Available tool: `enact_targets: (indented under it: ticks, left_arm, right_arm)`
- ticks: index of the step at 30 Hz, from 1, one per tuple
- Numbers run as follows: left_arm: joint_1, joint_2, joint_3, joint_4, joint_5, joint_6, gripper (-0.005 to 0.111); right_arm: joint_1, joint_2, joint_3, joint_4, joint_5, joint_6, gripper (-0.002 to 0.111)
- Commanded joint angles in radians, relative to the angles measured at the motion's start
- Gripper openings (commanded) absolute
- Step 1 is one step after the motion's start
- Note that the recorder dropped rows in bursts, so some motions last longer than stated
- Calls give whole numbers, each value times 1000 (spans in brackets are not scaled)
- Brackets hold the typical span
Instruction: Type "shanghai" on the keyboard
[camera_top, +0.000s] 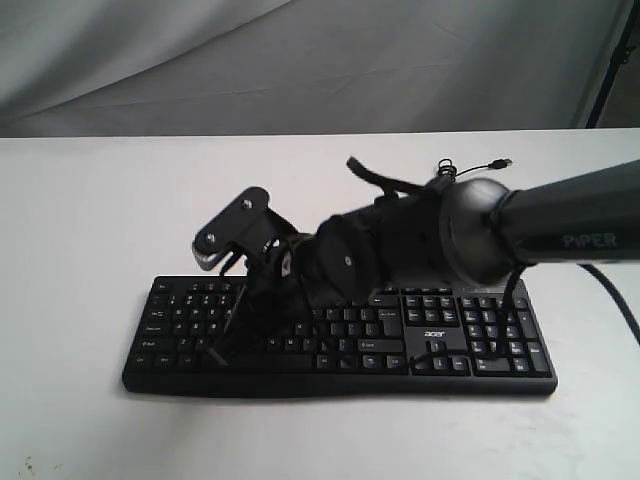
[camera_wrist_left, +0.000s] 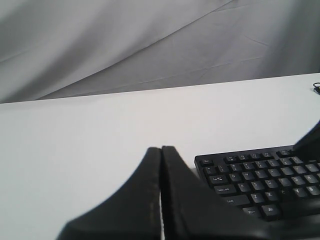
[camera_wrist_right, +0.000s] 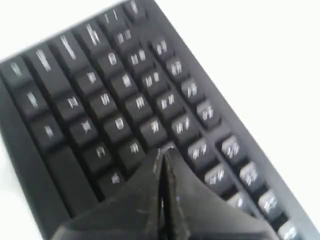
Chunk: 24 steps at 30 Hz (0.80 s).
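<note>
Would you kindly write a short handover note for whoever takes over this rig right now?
Left gripper: shut, empty, over the table beside the Esc end of the keyboard.
Right gripper: shut, empty, reaching across, tip down over the letter keys; picture blurred, key unclear.
Done: cannot tell, no screen shows typed letters.
Left to do: finish "shanghai", checking progress first.

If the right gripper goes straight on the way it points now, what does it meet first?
Probably a letter key of the keyboard, which lies just ahead of the right gripper and its shut tips. Blur hides which key.
</note>
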<state>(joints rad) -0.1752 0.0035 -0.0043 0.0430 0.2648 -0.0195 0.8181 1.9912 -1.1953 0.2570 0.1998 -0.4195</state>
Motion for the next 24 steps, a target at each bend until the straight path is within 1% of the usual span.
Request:
enact_targets:
  ticks: [1, 6, 11, 14, 24]
  left_arm:
    - [-4, -3, 4, 5, -6, -3, 0]
    - [-4, -3, 4, 5, -6, -3, 0]
    - [-4, -3, 4, 5, -6, -3, 0]
    - [-4, -3, 4, 5, -6, -3, 0]
    - [-4, -3, 4, 5, -6, -3, 0]
  right_arm:
    - [33, -1, -137, -41, 96, -2, 0]
    - [105, 92, -246, -41, 67, -24, 0]
    - [138, 166, -267, -23, 7, -24, 0]
    - [140, 180, -267, -44, -23, -24, 0]
    - [126, 200, -267, -83, -31, -24, 0]
